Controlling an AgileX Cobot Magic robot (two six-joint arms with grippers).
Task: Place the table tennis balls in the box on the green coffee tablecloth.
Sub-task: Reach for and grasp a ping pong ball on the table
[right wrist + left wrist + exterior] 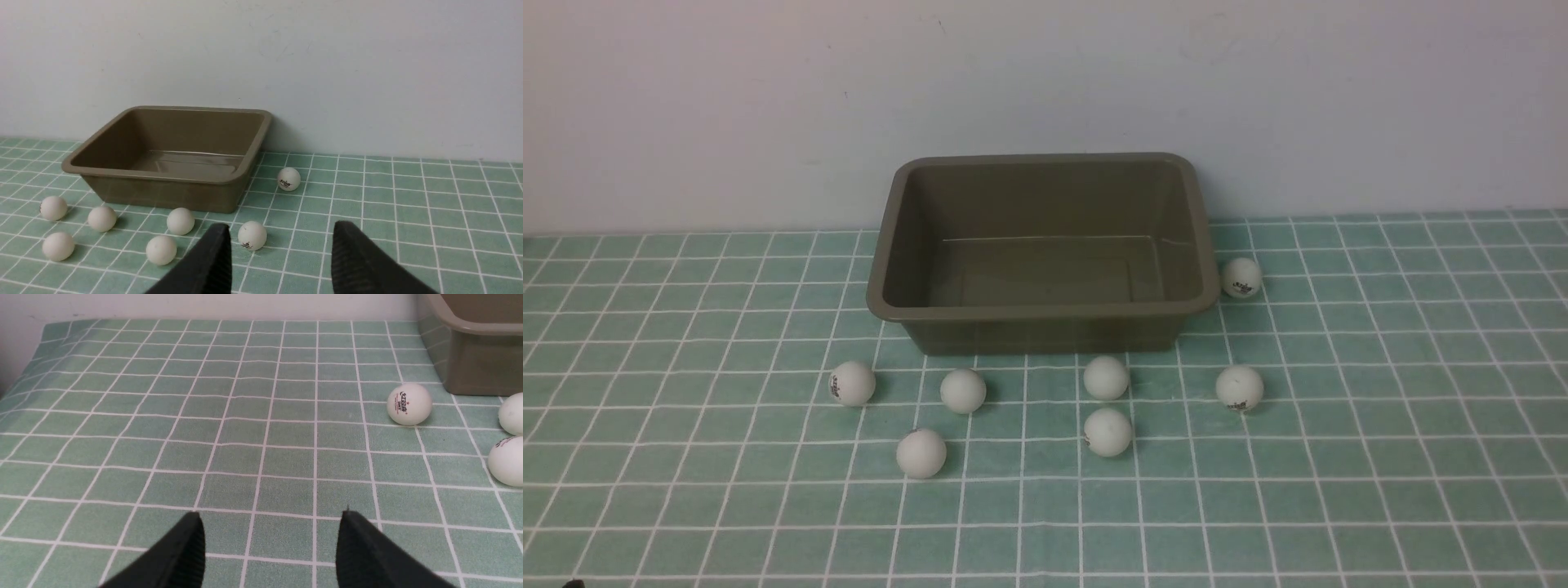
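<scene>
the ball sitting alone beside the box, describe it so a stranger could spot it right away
Find the olive-brown box at the back of the green checked tablecloth. Just off its right end lies a white table tennis ball, dark logo showing. The other six balls lie in front of the box; only this one sits beside it.

The box point(163, 192) sat by the wall point(327, 61) on the green coffee tablecloth point(408, 204). Six table tennis balls point(180, 221) lay scattered along its near side, and a seventh ball point(289, 179) lay off one short end. The right gripper point(282, 226) hung high with its black fingers point(206, 265) apart.
</scene>
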